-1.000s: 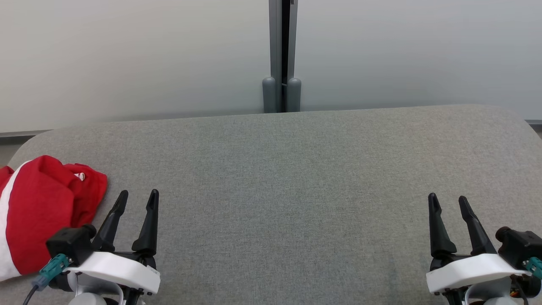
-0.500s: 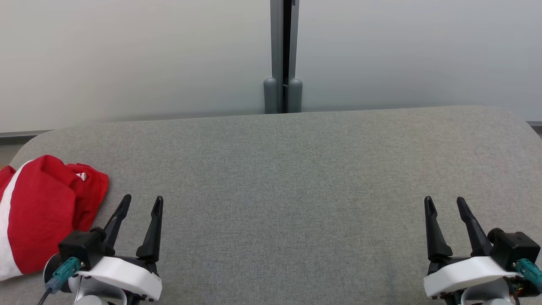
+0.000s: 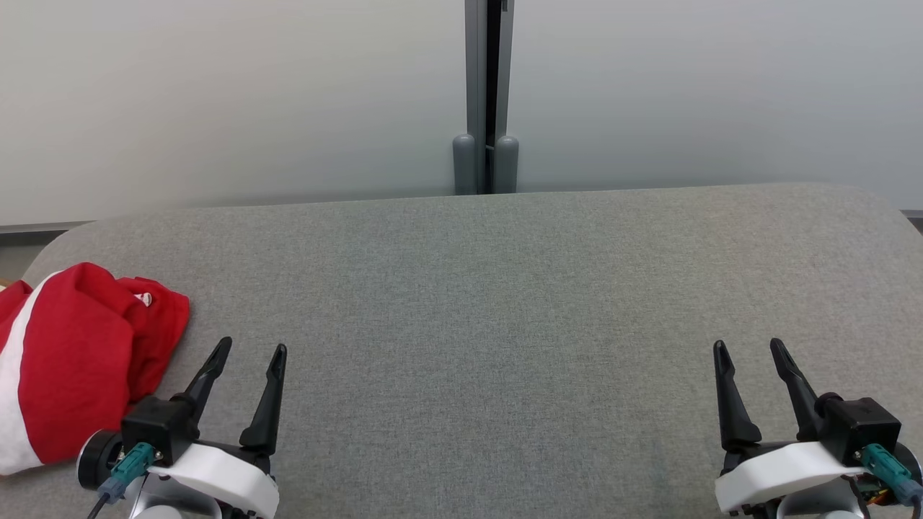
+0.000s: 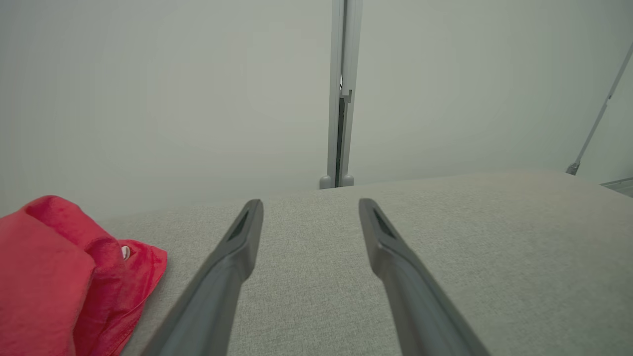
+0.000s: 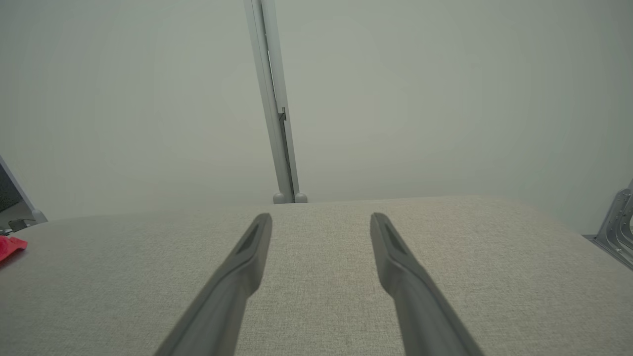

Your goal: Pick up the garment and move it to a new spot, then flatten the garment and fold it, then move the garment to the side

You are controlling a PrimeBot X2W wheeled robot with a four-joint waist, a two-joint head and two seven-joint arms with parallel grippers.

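Observation:
A red garment [image 3: 79,360] with a white stripe lies bunched at the left edge of the grey table [image 3: 490,303]. The left wrist view has the garment [image 4: 59,282] at its lower left, and a red tip of the garment [image 5: 11,245] peeks in at the right wrist view's far left. My left gripper [image 3: 251,353] stands open just right of the garment, apart from it, fingers empty. My right gripper [image 3: 748,349] is open at the lower right, over bare table, holding nothing. Each wrist view looks along its own gripper, left [image 4: 310,207] and right [image 5: 320,220].
Pale partition panels rise behind the table, joined by a grey post [image 3: 484,94] at the middle. The table's far corners are rounded. A metal bracket [image 5: 618,222] stands off the table's right end.
Both grippers have drawn back a little toward the lower edge and slightly inward. The head camera has shifted a bit, sliding the whole scene down and right. The garment lies as before.

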